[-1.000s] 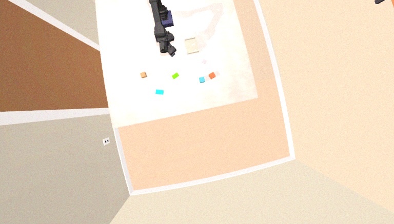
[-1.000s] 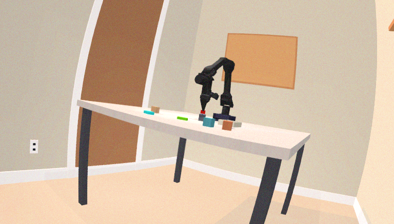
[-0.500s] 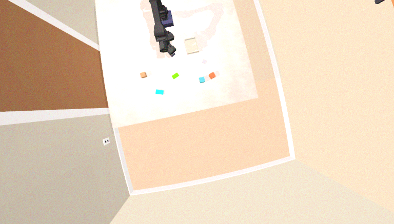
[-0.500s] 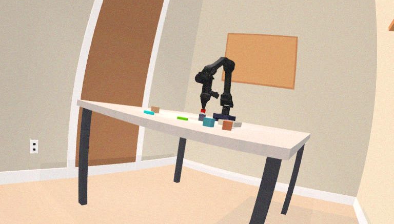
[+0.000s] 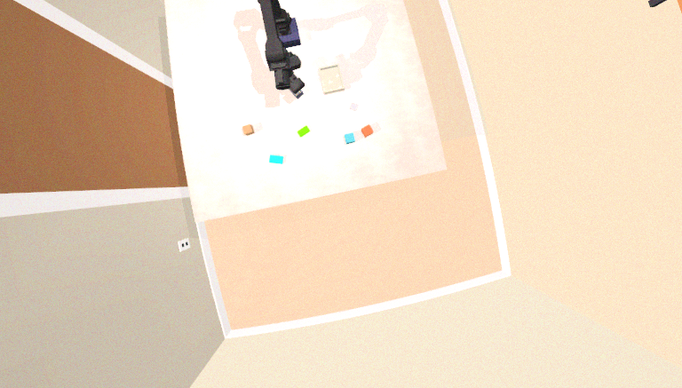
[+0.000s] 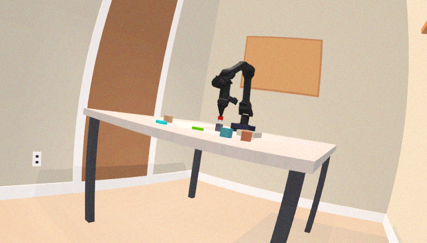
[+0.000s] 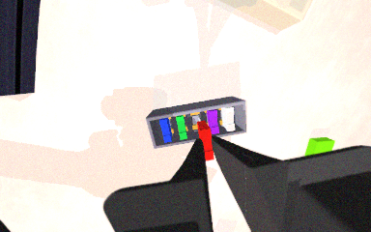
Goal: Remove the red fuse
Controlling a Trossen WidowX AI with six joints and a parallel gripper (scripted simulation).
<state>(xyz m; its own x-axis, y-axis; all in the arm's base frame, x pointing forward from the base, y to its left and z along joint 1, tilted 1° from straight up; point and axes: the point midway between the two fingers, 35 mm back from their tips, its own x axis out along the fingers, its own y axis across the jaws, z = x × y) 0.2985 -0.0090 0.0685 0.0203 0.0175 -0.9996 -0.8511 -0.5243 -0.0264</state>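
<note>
My gripper [image 5: 297, 95] [image 6: 221, 115] [image 7: 206, 142] is shut on the red fuse [image 6: 220, 118] [image 7: 204, 128], which hangs upright below the fingertips. The fuse is above the grey fuse block [image 6: 218, 127] [image 7: 195, 105]; the block's middle slot [image 7: 196, 120] shows empty in the wrist view. The blue fuse [image 7: 165, 130], green fuse [image 7: 182, 128], purple fuse [image 7: 213, 122] and white fuse [image 7: 228, 119] sit in their slots. The arm hides the block in the top view. The beige tray [image 5: 333, 91] [image 6: 257, 135] [image 7: 263, 17] stands to the block's side.
A lime flat block [image 5: 303, 130] [image 6: 197, 128] [image 7: 320, 147] lies near the fuse block. A cyan flat block [image 5: 275, 159] [image 6: 161, 122], a tan cube [image 5: 248, 130] [image 6: 168, 118], a blue cube [image 5: 349, 138] [image 6: 226, 132] and an orange cube [image 5: 367, 130] [image 6: 246, 135] stand farther out.
</note>
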